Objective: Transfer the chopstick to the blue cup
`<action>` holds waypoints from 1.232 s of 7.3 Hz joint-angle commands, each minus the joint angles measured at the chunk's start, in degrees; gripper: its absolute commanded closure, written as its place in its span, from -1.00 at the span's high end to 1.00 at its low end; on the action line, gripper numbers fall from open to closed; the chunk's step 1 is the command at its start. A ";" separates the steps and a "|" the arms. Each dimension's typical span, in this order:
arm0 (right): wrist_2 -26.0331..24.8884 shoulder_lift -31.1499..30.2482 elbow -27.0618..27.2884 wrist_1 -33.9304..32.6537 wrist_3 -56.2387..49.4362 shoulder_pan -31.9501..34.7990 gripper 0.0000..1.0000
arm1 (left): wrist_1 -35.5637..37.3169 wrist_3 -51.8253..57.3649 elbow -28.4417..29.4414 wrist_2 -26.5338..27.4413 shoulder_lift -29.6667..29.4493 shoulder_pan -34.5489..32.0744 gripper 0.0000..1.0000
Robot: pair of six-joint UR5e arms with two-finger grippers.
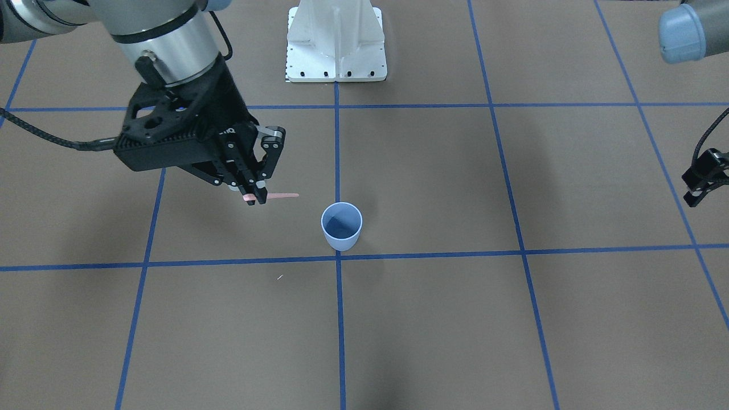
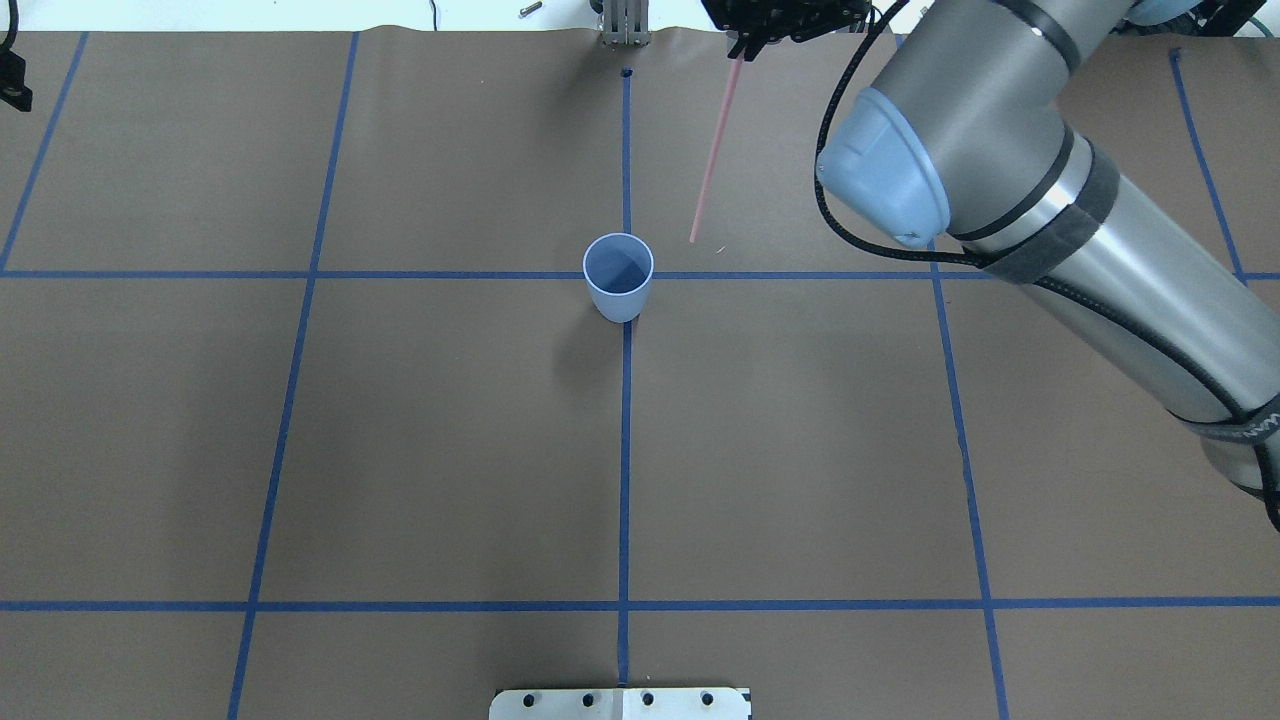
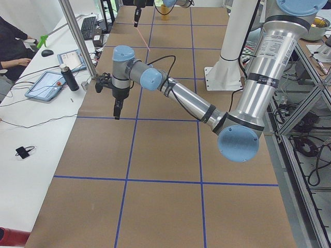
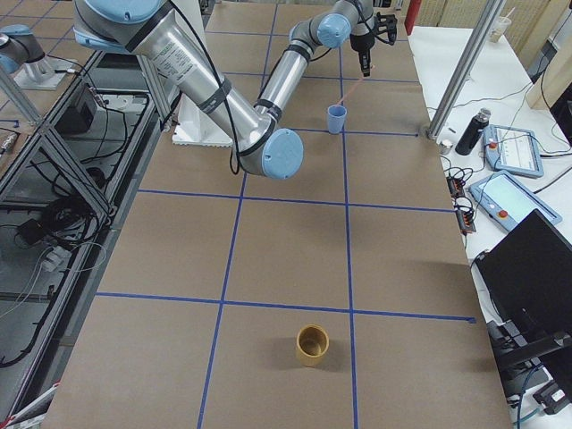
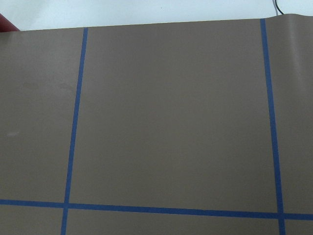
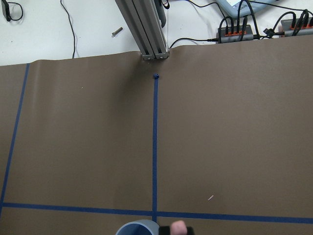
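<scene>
The blue cup [image 2: 618, 277] stands upright on a tape crossing near the table's far middle; it also shows in the front view [image 1: 342, 226] and at the bottom edge of the right wrist view [image 6: 138, 227]. My right gripper [image 2: 742, 50] [image 1: 253, 199] is shut on the upper end of a pink chopstick [image 2: 714, 150] [image 1: 283, 196]. The stick hangs tilted, its lower tip beside the cup on the right arm's side, apart from the rim. My left gripper [image 1: 703, 179] [image 3: 118, 107] hovers far off at the table's left end; I cannot tell whether it is open or shut.
A yellow cup [image 4: 313, 344] stands at the table's right end. The white mount base [image 1: 336, 45] sits at the robot's side. An aluminium post [image 6: 146, 29] rises at the far edge. A tiny pale scrap [image 1: 279, 277] lies near the blue cup.
</scene>
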 commanded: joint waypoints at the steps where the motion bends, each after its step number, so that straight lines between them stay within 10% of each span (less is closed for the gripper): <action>1: -3.44 6.47 -7.22 0.10 0.11 -2.77 -1.00 | 0.01 0.10 0.38 -0.09 0.19 -0.04 0.97; 9: -13.63 7.73 -13.67 4.13 0.03 -11.56 -1.00 | -0.52 0.19 2.58 -1.32 0.19 -0.13 0.97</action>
